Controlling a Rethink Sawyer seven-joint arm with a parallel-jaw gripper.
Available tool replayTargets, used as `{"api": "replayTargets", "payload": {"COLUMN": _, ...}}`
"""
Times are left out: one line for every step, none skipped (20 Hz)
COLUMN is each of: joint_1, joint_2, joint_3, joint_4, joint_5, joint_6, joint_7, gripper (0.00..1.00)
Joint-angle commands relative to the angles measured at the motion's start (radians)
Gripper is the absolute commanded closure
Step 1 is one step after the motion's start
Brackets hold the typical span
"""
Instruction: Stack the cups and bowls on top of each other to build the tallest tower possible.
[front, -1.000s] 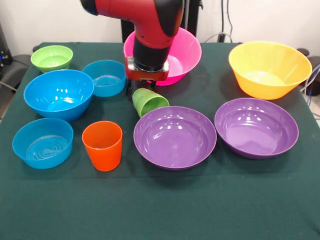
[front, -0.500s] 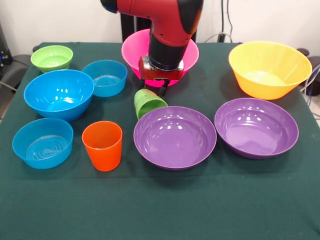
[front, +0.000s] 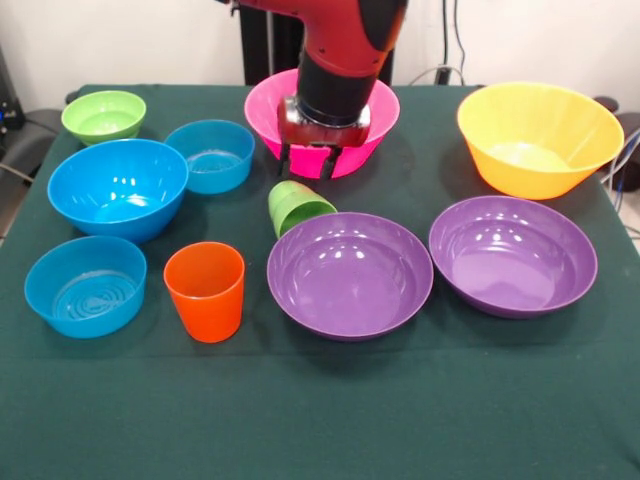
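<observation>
The light green ridged cup (front: 297, 207) lies on its side between the pink bowl (front: 384, 112) and the nearer purple bowl (front: 350, 275). My gripper (front: 306, 172) hangs just above and behind it, open and holding nothing, partly covering the pink bowl. The orange cup (front: 205, 291) stands upright left of that purple bowl. A second purple bowl (front: 513, 255) sits to the right, with the yellow bowl (front: 540, 140) behind it. On the left are the large blue bowl (front: 117, 188), two small blue bowls (front: 210, 155) (front: 86, 285) and the small green bowl (front: 103, 115).
Everything rests apart on a dark green tablecloth (front: 320, 410). Cables and a dark chair show beyond the table's far edge and sides.
The arm has risen and shifted right, away from the green cup. The cup stayed on its side, nudged slightly.
</observation>
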Motion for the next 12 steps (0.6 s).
{"api": "replayTargets", "payload": {"joint_1": -0.008, "joint_2": -0.053, "joint_3": 0.082, "joint_4": -0.007, "joint_5": 0.041, "joint_6": 0.157, "joint_7": 0.071, "gripper": 0.0}}
{"api": "replayTargets", "payload": {"joint_1": -0.009, "joint_2": -0.059, "joint_3": 0.082, "joint_4": -0.009, "joint_5": 0.04, "joint_6": 0.168, "joint_7": 0.067, "gripper": 0.0}}
{"api": "replayTargets", "payload": {"joint_1": -0.01, "joint_2": -0.057, "joint_3": 0.083, "joint_4": -0.021, "joint_5": 0.041, "joint_6": 0.184, "joint_7": 0.063, "gripper": 0.0}}
{"api": "replayTargets", "payload": {"joint_1": -0.011, "joint_2": -0.063, "joint_3": 0.084, "joint_4": -0.027, "joint_5": 0.042, "joint_6": 0.198, "joint_7": 0.059, "gripper": 0.0}}
{"api": "replayTargets", "payload": {"joint_1": -0.013, "joint_2": -0.066, "joint_3": 0.086, "joint_4": -0.03, "joint_5": 0.043, "joint_6": 0.209, "joint_7": 0.056, "gripper": 0.0}}
{"api": "replayTargets", "payload": {"joint_1": -0.015, "joint_2": -0.075, "joint_3": 0.088, "joint_4": -0.029, "joint_5": 0.044, "joint_6": 0.221, "joint_7": 0.051, "gripper": 0.0}}
{"api": "replayTargets", "payload": {"joint_1": -0.018, "joint_2": -0.077, "joint_3": 0.091, "joint_4": -0.031, "joint_5": 0.045, "joint_6": 0.228, "joint_7": 0.047, "gripper": 0.0}}
{"api": "replayTargets", "payload": {"joint_1": -0.022, "joint_2": -0.081, "joint_3": 0.095, "joint_4": -0.03, "joint_5": 0.047, "joint_6": 0.234, "joint_7": 0.042, "gripper": 0.0}}
{"api": "replayTargets", "payload": {"joint_1": -0.025, "joint_2": -0.081, "joint_3": 0.098, "joint_4": -0.03, "joint_5": 0.047, "joint_6": 0.234, "joint_7": 0.04, "gripper": 0.0}}
{"api": "replayTargets", "payload": {"joint_1": -0.031, "joint_2": -0.086, "joint_3": 0.104, "joint_4": -0.022, "joint_5": 0.045, "joint_6": 0.221, "joint_7": 0.034, "gripper": 0.0}}
{"api": "replayTargets", "payload": {"joint_1": -0.038, "joint_2": -0.084, "joint_3": 0.115, "joint_4": -0.02, "joint_5": 0.043, "joint_6": 0.196, "joint_7": 0.029, "gripper": 0.0}}
{"api": "replayTargets", "payload": {"joint_1": -0.043, "joint_2": -0.081, "joint_3": 0.122, "joint_4": -0.01, "joint_5": 0.041, "joint_6": 0.161, "joint_7": 0.035, "gripper": 0.0}}
